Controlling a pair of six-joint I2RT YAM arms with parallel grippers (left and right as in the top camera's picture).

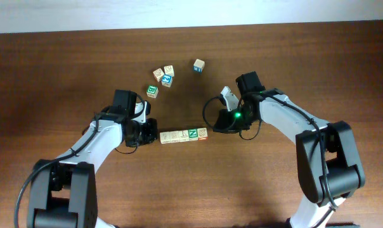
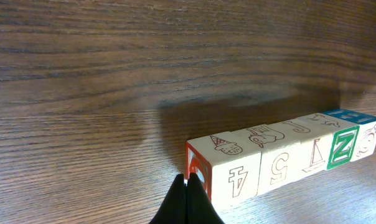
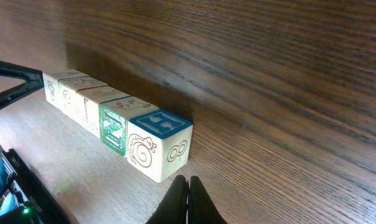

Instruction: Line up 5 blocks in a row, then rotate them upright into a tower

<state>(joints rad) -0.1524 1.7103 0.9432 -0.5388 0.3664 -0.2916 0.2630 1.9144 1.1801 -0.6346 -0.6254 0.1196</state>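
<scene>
From above, the lettering on most of the cubes is too small to read, and the fingertips of both arms merge into their dark housings. Each wrist camera shows only the tips of its own fingers. In the right wrist view a dark part of the other arm is cut off by the left edge, and blurred cabling with a green light sits in the near left corner.

The row of five small pale wooden alphabet cubes (image 1: 184, 135) lies left to right on the dark brown wooden table (image 1: 305, 63), face to face in a straight line between the two arms. The left end cube (image 2: 235, 171) has a red-framed end face, a "4" on top and an ice-cream cone on its far side. Next come a "5", then a sailboat. The fourth is the green-faced cube with white "N" (image 2: 341, 147). The right end cube (image 3: 157, 140) has a blue "H" on its far side, a red snail and an "8".

The left gripper (image 2: 188, 186) is clenched on nothing, its tips at the red-framed face; whether they touch is unclear. The right gripper (image 3: 188, 186) is likewise clenched and empty, just beside the "8" face.

Farther away lie a cluster of four loose cubes (image 1: 167, 79) and a single cube (image 1: 198, 64).
</scene>
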